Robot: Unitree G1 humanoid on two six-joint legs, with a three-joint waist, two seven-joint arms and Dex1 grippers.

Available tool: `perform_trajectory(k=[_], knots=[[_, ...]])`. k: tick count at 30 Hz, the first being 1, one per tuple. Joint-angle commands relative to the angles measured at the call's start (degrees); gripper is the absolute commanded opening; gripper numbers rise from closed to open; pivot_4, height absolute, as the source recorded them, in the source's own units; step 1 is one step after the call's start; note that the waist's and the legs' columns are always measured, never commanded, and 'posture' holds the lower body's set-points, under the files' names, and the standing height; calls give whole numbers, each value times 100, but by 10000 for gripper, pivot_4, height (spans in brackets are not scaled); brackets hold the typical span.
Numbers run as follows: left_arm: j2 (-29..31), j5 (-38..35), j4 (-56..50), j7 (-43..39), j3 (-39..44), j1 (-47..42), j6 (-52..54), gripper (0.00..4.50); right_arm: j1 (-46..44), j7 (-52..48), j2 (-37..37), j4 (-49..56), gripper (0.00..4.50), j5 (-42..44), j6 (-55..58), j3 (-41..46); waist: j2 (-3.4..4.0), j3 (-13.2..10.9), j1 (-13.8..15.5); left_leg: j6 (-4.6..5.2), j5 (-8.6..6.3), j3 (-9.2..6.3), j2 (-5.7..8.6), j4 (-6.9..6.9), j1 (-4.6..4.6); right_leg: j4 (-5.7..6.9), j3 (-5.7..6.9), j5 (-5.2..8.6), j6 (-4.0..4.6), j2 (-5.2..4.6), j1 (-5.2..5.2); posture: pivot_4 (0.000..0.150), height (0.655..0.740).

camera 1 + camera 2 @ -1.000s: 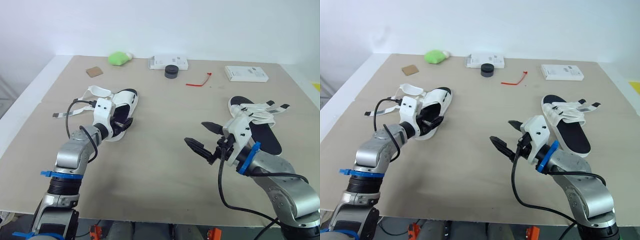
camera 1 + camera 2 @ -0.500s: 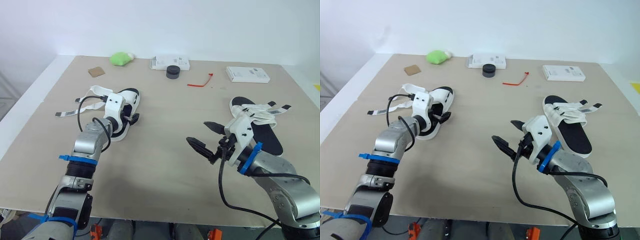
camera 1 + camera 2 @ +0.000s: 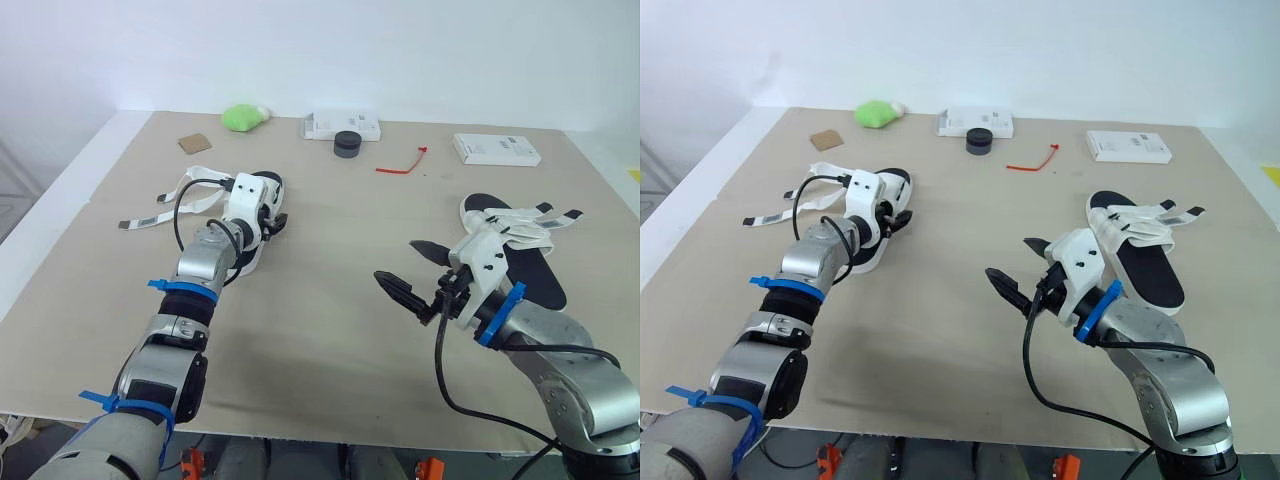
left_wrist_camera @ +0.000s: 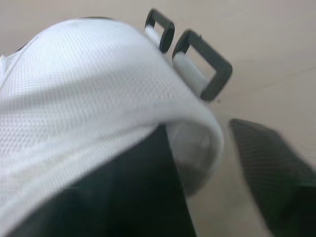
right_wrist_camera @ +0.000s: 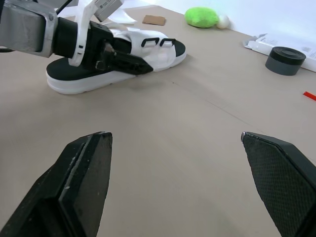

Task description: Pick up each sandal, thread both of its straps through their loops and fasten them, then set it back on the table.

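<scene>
The step in hand looks like the very first one, taking up the left sandal (image 5: 157, 49), which lies flat on the desk (image 3: 330, 330) on the robot's left side, toe pointing away. The left claw (image 3: 272, 222) is pressed in against the sandal's white upper on the side that carries the two black loops (image 4: 217, 59). From this close I cannot tell whether it is clamped on the upper or merely resting beside it. Both loops are empty, and the loose straps (image 3: 140, 221) trail out over the desk on the sandal's far side from the loops, so no threading is done yet. The right claw (image 3: 395, 260) hangs above bare desk near the middle, spread wide and holding nothing, well apart from both shoes. The right sandal (image 3: 530, 265) lies on the robot's right, near that arm, with its straps lying loose across the footbed. As I judge it, the next move calls for a firm hold on the upper, then a lift that turns the loops toward the right arm. That arm must then cross over, pinch one strap near its tip and steer it into its loop. A thin, floppy strap will want a grip close to the end.
</scene>
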State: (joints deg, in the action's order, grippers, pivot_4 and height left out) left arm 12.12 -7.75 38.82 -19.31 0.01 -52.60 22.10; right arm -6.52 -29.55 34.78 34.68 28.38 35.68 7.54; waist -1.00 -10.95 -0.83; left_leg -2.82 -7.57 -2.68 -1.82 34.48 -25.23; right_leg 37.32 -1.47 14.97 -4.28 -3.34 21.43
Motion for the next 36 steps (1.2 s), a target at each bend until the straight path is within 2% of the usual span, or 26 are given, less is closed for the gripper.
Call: perform_trajectory(k=[1, 2, 3, 6, 7, 12, 15, 20, 25, 28, 32, 36], knots=[[-17, 76, 338, 35, 103, -173, -352, 16421, -44, -32, 43, 200, 45000, 86, -50, 147, 0, 0, -6, 0, 0, 0, 0, -1, 0, 0, 0, 0, 0, 0, 0, 1500, 7400], [-9, 93, 392, 53, 109, -176, -413, 15697, -48, -27, 25, 216, 45000, 141, -48, 218, 0, 0, -11, 0, 0, 0, 0, -1, 0, 0, 0, 0, 0, 0, 0, 1500, 7400], [-4, 102, 434, 65, 116, -180, -456, 8608, -52, -22, 11, 224, 45000, 178, -48, 266, 0, 0, -14, 0, 0, 0, 0, -2, 0, 0, 0, 0, 0, 0, 0, 1500, 7400], [-3, 120, 521, 83, 128, -184, -549, 1612, -73, -4, -1, 248, 45000, 275, -55, 361, 0, 0, -16, -1, 1, 0, 0, -2, 1, 0, 0, -1, -1, 0, -1, 1500, 7400], [-6, 136, 536, 95, 130, -172, -584, 491, -89, 1, -4, 270, 45000, 326, -59, 409, 0, 0, -16, -1, 2, 0, 0, -1, 1, 0, 0, -2, -1, 0, -1, 1500, 7400], [0, 195, 525, 115, 114, -140, -695, 491, -113, -33, 25, 353, 45000, 521, -55, 513, 0, 0, -19, 2, 7, 0, -1, -1, 3, 0, 0, -9, -1, 1, -1, 1500, 7400], [48, 177, 318, -160, 59, -45, -838, 491, -135, -70, 53, 457, 45000, 766, 1, 628, 0, 0, -19, 2, 10, 1, -1, -1, 3, 0, 0, -12, -1, 1, -1, 1500, 7400], [253, -76, -625, -1524, -158, 527, -1407, 491, -26, -255, 201, 652, 45000, 1478, 204, 964, 1, 0, -22, 1, 9, 4, -1, -11, 1, 0, -4, -13, 16, -1, 2, 1500, 7400], [864, -387, -1365, -3316, -335, 1131, -2111, 491, -40, -281, 375, 712, 45000, 2548, 362, 1596, 1, 0, -35, 2, 7, 4, -3, -29, 0, -1, -3, -14, 51, -2, 9, 1500, 7400], [1208, -345, -1312, -4152, -497, 1329, -2632, 491, 9, -253, 526, 684, 45000, 2674, 352, 1749, 2, 0, -45, 3, 6, 4, -6, -30, 2, -1, -1, -13, 56, 1, 10, 1500, 7400], [1495, -722, -1386, -5651, -650, 1578, -3184, 491, 144, -356, 769, 524, 45000, 2716, 348, 2043, 2, 0, -38, 5, 7, 5, -6, -25, -1, -1, -1, -3, 58, -1, 10, 1500, 7400], [1698, -1127, -1827, -6941, -888, 1776, -3245, 491, 250, -478, 988, 399, 45000, 2746, 402, 2093, 3, 1, -36, 5, 7, 7, -6, -24, -5, -2, -2, -5, 81, -3, 13, 1500, 7400]])
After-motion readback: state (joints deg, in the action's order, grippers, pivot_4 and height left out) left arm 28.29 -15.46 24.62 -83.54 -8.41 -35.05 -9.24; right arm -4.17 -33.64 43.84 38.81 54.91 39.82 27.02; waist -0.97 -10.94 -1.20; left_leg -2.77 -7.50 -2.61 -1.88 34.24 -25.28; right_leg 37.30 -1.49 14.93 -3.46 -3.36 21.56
